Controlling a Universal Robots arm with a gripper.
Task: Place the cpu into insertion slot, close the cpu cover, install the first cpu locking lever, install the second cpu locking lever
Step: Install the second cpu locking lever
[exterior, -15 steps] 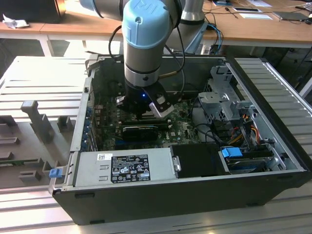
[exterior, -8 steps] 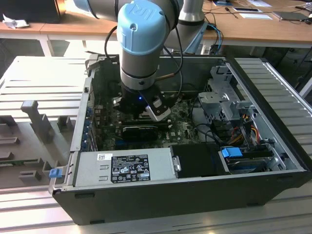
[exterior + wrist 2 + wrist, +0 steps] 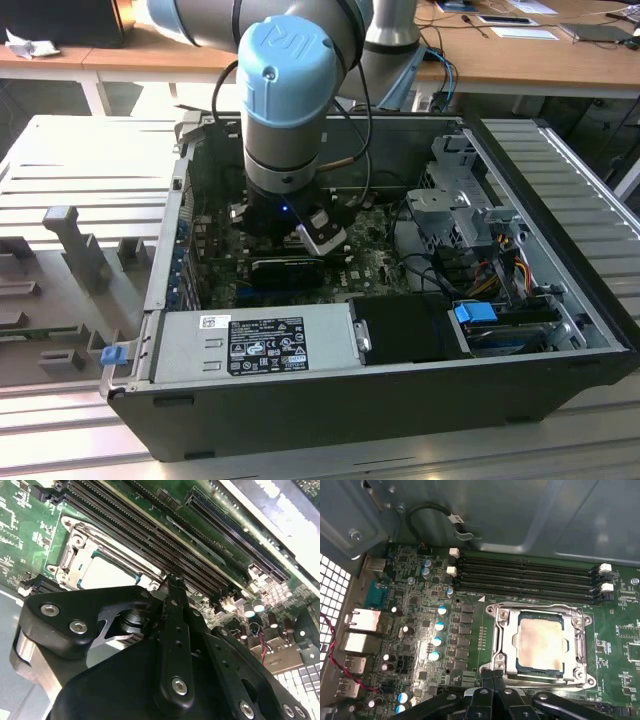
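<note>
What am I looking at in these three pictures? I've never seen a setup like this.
This is a robot arm with blue joint caps, reaching down into an open computer case that lies on its side on a slatted table. The exterior view is taken from outside and shows the whole scene. Both wrist views come from cameras riding on the arm, looking down past its black hand at the green board. In the first wrist view, the cpu already sits in the insertion slot, and the grey cpu cover frames it, apparently folded down. The hand hovers at the socket's edge; nothing visibly rests in it.
</note>
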